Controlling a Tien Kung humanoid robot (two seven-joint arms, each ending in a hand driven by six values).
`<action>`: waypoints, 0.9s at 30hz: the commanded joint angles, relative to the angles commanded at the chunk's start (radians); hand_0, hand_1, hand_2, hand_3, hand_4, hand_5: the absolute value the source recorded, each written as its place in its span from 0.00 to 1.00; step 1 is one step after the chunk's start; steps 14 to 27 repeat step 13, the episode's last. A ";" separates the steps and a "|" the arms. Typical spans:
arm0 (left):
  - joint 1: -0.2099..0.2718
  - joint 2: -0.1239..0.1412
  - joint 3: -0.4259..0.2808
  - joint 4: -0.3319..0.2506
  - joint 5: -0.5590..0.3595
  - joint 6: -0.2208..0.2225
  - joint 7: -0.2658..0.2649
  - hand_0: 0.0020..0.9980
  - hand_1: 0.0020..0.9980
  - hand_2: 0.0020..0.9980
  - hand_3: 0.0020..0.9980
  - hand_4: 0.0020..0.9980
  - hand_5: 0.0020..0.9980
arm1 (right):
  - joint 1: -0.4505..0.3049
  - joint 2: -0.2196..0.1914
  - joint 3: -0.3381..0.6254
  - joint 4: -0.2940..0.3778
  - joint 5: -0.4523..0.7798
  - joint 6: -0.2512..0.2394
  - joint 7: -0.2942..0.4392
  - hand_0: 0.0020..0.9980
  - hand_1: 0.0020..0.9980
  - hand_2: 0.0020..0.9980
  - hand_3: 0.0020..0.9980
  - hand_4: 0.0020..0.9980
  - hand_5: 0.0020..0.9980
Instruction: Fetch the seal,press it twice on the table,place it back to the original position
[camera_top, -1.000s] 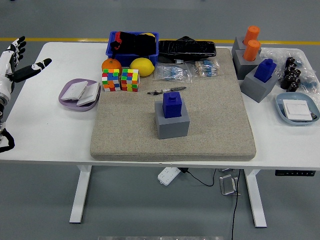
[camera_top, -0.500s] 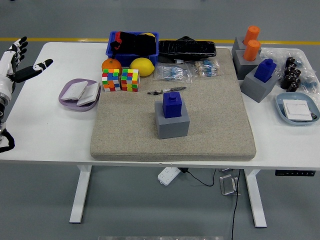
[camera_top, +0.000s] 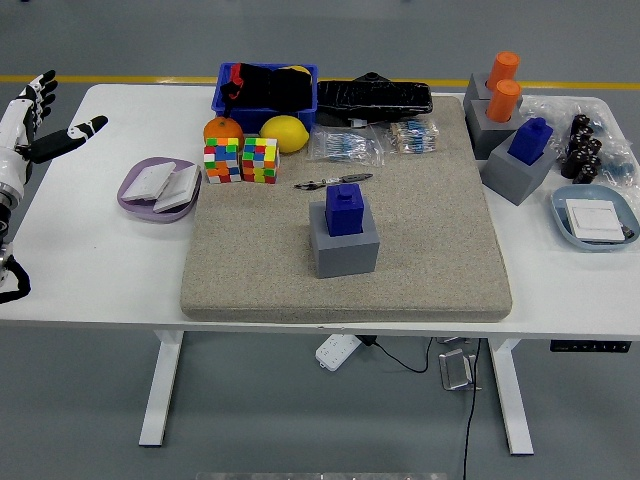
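Head view shows my left hand (camera_top: 35, 115) with fingers spread, holding nothing, far left of the grey block (camera_top: 344, 250) on the mat. Blue seal (camera_top: 346, 209) sits upright atop that block. That fits either a seal waiting to be fetched or one already returned; I cannot tell which.

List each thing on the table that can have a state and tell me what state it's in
Blue seal: upright, seated in its grey holder, untouched.
Second blue seal: seated in its grey holder on the right.
Orange seals: upright in their holder.
Blue bin: filled with dark items.
Left hand: open, at the table's left edge, holding nothing.
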 joint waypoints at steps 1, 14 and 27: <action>0.000 0.000 0.000 0.000 0.000 0.000 0.000 0.96 0.99 0.99 1.00 0.96 0.30 | 0.000 0.000 0.000 0.000 0.000 0.000 0.000 0.79 0.73 0.73 0.68 0.82 0.51; -0.001 0.001 -0.001 0.000 0.000 0.001 0.000 0.96 0.98 0.99 1.00 0.96 0.30 | -0.002 -0.001 -0.001 0.000 0.003 0.000 0.000 0.79 0.73 0.73 0.68 0.82 0.51; -0.001 0.001 -0.001 0.000 0.000 0.001 0.000 0.96 0.98 0.99 1.00 0.96 0.30 | -0.002 -0.001 -0.001 0.000 0.003 0.000 0.000 0.79 0.73 0.73 0.68 0.82 0.51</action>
